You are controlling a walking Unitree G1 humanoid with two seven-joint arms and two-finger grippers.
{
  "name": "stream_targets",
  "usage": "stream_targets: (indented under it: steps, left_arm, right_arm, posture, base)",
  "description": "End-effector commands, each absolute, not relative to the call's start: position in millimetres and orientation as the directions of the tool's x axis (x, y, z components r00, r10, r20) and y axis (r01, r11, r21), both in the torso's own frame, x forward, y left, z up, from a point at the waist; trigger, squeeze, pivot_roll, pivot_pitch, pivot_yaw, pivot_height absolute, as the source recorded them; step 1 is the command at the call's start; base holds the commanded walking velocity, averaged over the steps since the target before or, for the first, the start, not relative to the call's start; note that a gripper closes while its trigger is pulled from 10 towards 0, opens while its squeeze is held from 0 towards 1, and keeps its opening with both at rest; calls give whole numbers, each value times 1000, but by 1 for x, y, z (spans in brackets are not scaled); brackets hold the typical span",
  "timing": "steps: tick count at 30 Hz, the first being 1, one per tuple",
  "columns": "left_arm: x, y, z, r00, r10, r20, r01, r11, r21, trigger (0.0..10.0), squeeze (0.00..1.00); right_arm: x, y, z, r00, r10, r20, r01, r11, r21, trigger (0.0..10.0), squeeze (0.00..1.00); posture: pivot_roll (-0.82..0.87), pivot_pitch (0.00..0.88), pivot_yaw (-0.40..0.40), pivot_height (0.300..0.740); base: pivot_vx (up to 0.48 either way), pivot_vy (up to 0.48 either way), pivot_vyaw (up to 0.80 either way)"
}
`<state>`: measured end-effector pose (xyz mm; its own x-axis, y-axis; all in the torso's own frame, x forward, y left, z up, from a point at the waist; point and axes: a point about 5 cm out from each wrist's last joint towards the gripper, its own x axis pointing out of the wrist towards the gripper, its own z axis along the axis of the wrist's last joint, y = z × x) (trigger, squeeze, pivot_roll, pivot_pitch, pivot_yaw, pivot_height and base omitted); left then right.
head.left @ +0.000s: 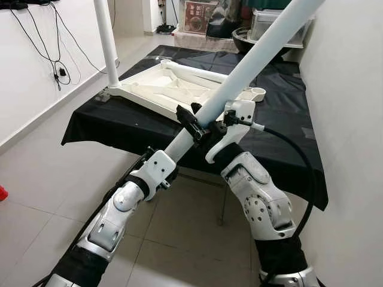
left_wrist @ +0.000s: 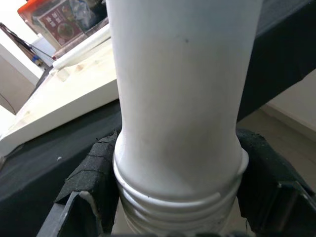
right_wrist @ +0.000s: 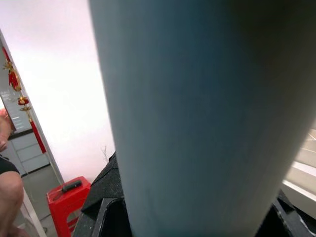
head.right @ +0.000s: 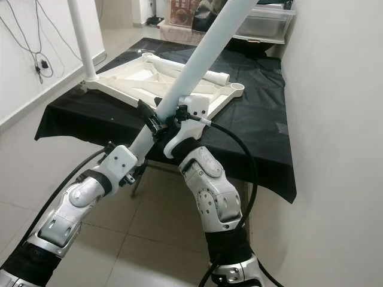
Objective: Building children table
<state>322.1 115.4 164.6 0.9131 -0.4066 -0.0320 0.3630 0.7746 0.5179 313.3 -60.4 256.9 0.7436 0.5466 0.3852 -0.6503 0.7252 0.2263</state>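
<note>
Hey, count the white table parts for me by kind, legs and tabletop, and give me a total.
Legs: 3, one held by both the left gripper and right gripper, one standing upright on the tabletop's corner, one lying on the tabletop
Tabletop: 1, upside down on the black cloth
Total: 4

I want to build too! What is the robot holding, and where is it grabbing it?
Both grippers, left and right, clamp one long white table leg near its lower, threaded end.
</note>
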Motion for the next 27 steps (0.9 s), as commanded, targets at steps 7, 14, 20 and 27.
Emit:
stream_targets:
  steps: [7,14,20,27]
  left_arm:
    - [324,117,162,920,-392,-27,348,780,521,0,0]
    - [325,115,166,927,-375,8,308,775,551,10000,0]
    - [325,114,165,923,-386,-3,323,768,553,10000,0]
    - [325,114,164,923,-386,-6,326,772,545,10000,0]
  right_arm:
    - [308,-55,255,738,557,381,-659,717,227,10000,0]
    - [314,-59,253,785,502,364,-596,773,217,10000,1000]
    - [319,-60,254,812,463,357,-557,796,236,10000,0]
    - [322,-63,257,830,425,361,-522,820,235,10000,0]
  posture:
    - [61,74,-39,740]
    - [62,75,-40,740]
    - [65,81,-39,740]
    - [63,82,-40,740]
  base:
    - [0,0,0]
    - [0,0,0]
    - [0,0,0]
    - [0,0,0]
